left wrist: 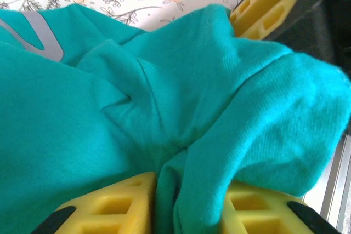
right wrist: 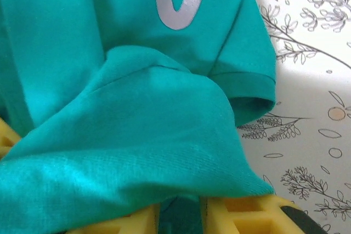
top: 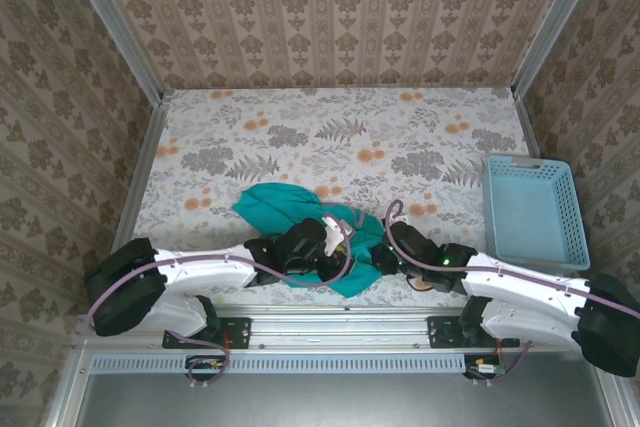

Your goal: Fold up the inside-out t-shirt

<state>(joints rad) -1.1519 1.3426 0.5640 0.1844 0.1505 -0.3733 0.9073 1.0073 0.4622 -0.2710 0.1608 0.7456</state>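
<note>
Close up, the left gripper has its two yellow fingers clenched on a thick gather of the teal shirt; the cloth runs down between them and fills the gap. Just ahead of those fingers the fabric rises in soft, creased folds, with one rounded bulge hanging to their right. Further ahead and to the left, a pale grey strip crosses the cloth. The right gripper is opening at the shirt, a narrow strip of teal visible between its own yellow fingers. Directly ahead of it a broad fold drapes over the fingers. Past that fold, to the right, lies a hemmed sleeve edge, and further ahead a grey V-shaped strip shows on the cloth. To the right of this gripper the floral table is bare. From above, both arms reach inward from the near edge, and the two grippers sit just beside each other, low over the near part of the shirt. The shirt lies bunched on the table between them, with a crumpled lobe spreading away from the left gripper, ahead and to its left. A light-blue basket stands on the table well to the right of the right gripper, apart from the shirt.
</note>
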